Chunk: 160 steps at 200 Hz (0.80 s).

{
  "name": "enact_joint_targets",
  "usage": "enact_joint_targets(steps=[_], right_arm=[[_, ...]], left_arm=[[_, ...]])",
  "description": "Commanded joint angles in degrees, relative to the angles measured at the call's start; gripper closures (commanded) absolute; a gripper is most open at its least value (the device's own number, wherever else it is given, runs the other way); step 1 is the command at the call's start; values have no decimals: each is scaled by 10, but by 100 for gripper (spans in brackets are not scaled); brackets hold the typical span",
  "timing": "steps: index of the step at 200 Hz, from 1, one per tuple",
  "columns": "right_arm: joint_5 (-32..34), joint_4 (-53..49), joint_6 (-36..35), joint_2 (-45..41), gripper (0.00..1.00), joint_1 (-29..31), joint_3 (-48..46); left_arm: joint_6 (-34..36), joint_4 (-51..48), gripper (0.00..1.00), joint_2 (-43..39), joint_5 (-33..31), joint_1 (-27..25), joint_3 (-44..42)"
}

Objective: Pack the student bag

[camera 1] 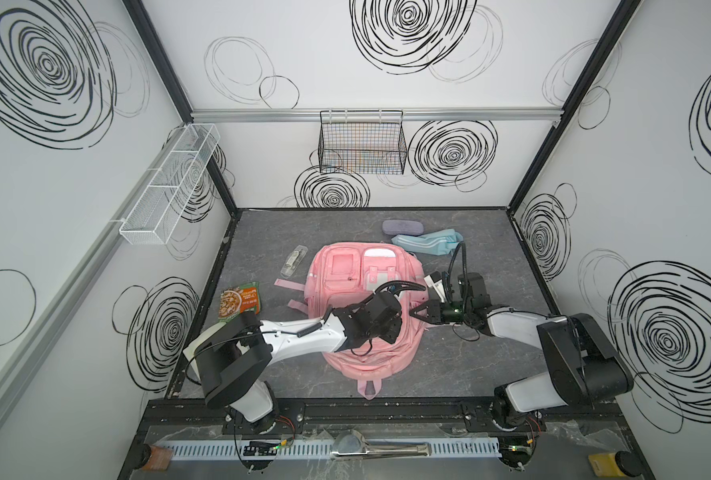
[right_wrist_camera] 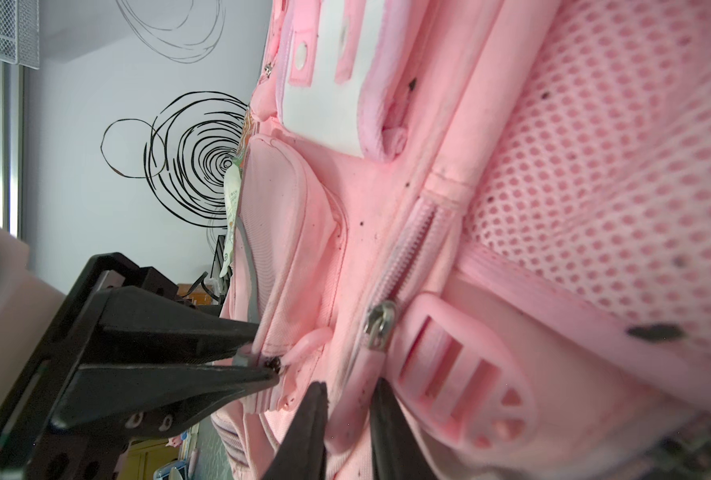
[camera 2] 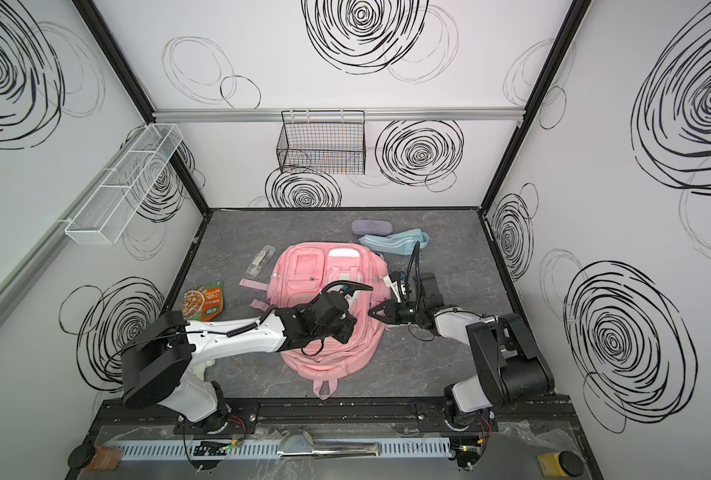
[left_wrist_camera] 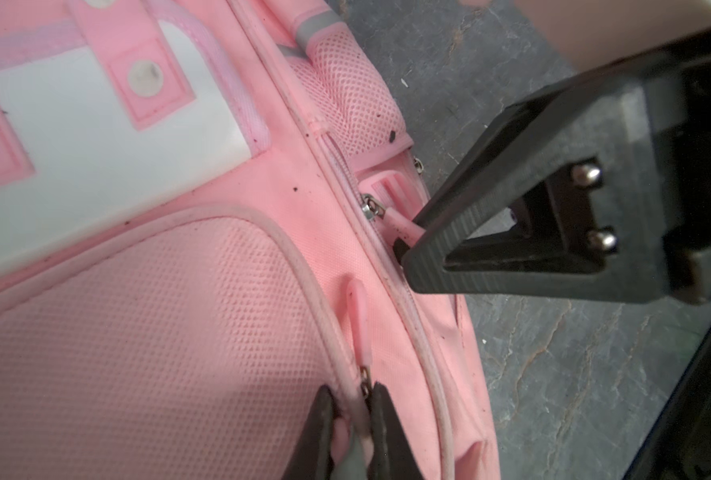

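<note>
1. The loop point(camera 1: 369, 388) sits at the bag's 6 o'clock end, nearest me. I judge it the soundest hold for lifting or dragging.
2. The bag point(camera 1: 366, 361) lies flat mid-table point(camera 1: 491, 361), pockets up. It looks soft, limp and probably light, so I expect it to bunch and slide under a one-sided tug.
3. My left gripper point(left_wrist_camera: 351, 432), in from 8 o'clock, is all but closed, pinching the pocket zip point(left_wrist_camera: 364, 384) at its slider. The tab point(left_wrist_camera: 357, 307) lies free. That pinch should anchor the cloth.
4. My right gripper point(camera 1: 413, 311), in from 3 o'clock, is at the bag's 3 o'clock edge. Its jaws are a narrow gap apart with the main pull point(left_wrist_camera: 399, 222) between them, and I cannot tell whether they pinch it. The pull looks small and rubbery, likely to slip, so I'd grip near its root.
5. The flap point(camera 1: 381, 272), toward 12 o'clock, looks stiffer and a poor hold.
6. The pouch point(camera 1: 424, 243) lies just beside the bag at 1 o'clock.
</note>
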Motion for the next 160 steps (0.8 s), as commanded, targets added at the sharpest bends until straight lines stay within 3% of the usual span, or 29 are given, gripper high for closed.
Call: enact_joint_targets(steps=[1, 41, 67, 113, 160], right_arm=[[-8, 37, 9, 11, 79, -2, -3], [40, -9, -9, 9, 78, -3, 2], [53, -25, -15, 6, 69, -2, 3], [41, -24, -21, 19, 69, -2, 9], [4, 7, 1, 39, 61, 3, 11]], left_arm=[[-16, 23, 100, -18, 8, 3, -8], [-18, 21, 100, -20, 7, 2, -5], [-17, 17, 100, -21, 7, 3, -4], [-17, 17, 100, -22, 7, 3, -5], [-17, 20, 100, -20, 9, 2, -4]])
